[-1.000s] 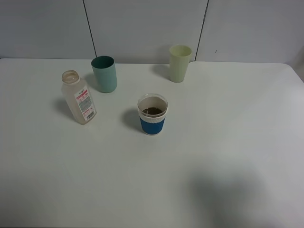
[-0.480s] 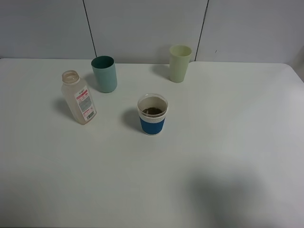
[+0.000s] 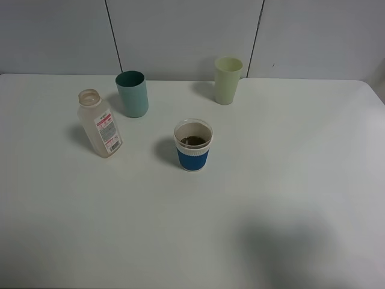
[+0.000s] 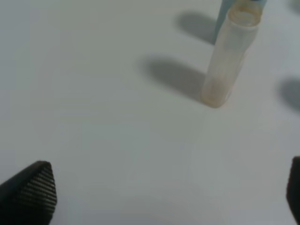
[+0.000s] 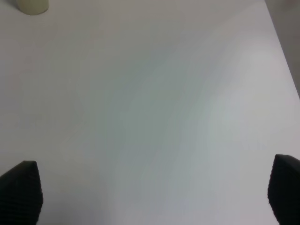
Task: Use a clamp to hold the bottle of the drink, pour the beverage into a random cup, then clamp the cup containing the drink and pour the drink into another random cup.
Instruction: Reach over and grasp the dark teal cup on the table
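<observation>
The uncapped clear bottle (image 3: pixel 100 124) with a red-and-white label stands at the left of the table, and it looks nearly empty. The white cup with a blue band (image 3: pixel 193 146) is at the middle and holds brown beverage (image 3: pixel 193 141). A pale yellow-green tumbler (image 3: pixel 228 79) stands at the back. Neither gripper shows in the high view. My left gripper (image 4: pixel 164 197) is open over bare table, well short of the bottle (image 4: pixel 228 58). My right gripper (image 5: pixel 152 192) is open too, with the pale tumbler (image 5: pixel 33 5) far off at the picture's edge.
A darker teal tumbler (image 3: pixel 132 94) stands just behind and right of the bottle, and its base shows behind the bottle (image 4: pixel 226 8) in the left wrist view. The white table (image 3: pixel 289 180) ends at a grey panelled wall. The table's right edge (image 5: pixel 283 51) shows in the right wrist view.
</observation>
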`<state>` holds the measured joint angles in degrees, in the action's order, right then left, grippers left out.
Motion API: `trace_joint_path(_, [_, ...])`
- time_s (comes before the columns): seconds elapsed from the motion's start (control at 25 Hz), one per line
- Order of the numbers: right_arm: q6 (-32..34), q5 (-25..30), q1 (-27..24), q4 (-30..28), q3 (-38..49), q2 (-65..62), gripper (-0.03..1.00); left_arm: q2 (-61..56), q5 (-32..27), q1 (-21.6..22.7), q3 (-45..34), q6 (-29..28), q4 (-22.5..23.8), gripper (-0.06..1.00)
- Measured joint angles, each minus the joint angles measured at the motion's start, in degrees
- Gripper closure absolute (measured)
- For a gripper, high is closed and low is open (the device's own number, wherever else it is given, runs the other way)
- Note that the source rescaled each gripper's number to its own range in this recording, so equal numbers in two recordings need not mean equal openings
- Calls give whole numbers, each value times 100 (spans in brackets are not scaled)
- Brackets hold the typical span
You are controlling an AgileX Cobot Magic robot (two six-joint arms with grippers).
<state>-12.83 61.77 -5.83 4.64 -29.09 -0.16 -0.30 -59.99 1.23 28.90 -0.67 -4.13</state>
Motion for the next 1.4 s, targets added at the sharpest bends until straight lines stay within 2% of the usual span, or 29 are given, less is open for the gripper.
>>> trace_joint_path(1.4, [5,0,0,-6,0,0,8,0,0,0,0,1,0,-6])
